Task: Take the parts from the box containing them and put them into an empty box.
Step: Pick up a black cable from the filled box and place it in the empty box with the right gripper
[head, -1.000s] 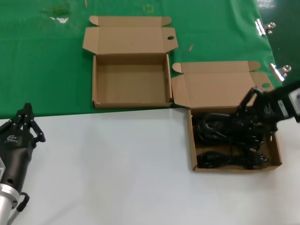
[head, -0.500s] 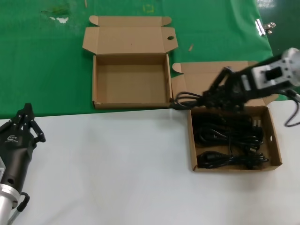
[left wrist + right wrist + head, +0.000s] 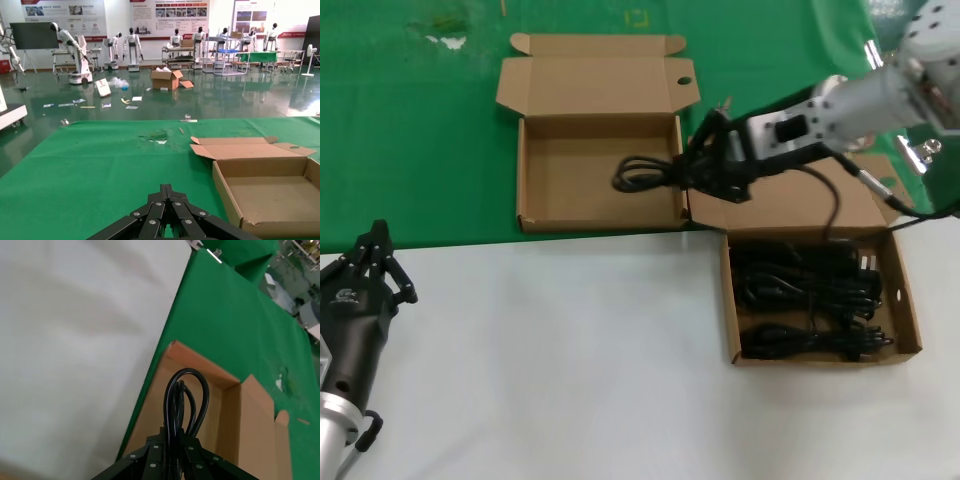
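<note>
The right gripper point(image 3: 705, 170) is clenched on a cord bundle point(image 3: 645, 175) over the empty box point(image 3: 600, 172). It looks light and floppy, so mid-bundle holds best; the left gripper point(image 3: 370, 262) idles, seemingly closed

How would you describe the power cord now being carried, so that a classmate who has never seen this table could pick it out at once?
Start at the squarer cardboard box on the green cloth. Over its right wall, the right gripper holds a folded black cord bundle, its loops sticking out above the box floor. Unlike the other cords lying in the wider box, it is airborne.
</note>
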Controlling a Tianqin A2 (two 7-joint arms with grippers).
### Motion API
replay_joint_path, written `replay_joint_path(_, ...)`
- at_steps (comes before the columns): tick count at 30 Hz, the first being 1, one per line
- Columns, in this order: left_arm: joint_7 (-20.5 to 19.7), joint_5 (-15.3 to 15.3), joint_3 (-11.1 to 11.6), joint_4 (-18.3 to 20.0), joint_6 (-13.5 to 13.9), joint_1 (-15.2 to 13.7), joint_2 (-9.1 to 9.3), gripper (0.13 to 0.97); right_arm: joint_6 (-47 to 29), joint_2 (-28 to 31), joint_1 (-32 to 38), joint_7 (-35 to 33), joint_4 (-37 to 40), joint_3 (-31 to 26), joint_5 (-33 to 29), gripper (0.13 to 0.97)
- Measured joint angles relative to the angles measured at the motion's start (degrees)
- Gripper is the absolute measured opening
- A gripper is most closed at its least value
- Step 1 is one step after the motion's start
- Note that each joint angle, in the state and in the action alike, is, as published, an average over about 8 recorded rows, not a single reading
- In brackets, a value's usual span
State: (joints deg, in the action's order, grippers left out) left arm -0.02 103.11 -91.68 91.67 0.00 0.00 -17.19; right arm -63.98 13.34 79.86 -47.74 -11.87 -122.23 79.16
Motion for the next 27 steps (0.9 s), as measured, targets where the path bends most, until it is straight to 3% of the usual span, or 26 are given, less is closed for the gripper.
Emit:
replay_joint_path(9,0.00,0.00,0.00,0.00,0.00,0.00,0.00,0.140,7.48,-7.33,2.30,-5.74,9.04,1.83,0.41,0.172)
replay_joint_path(27,0.00,0.00,0.00,0.00,0.00,0.00,0.00,0.140,19.64,-13.07,-1.25,-11.21,10.15,2.16,3.34,0.172)
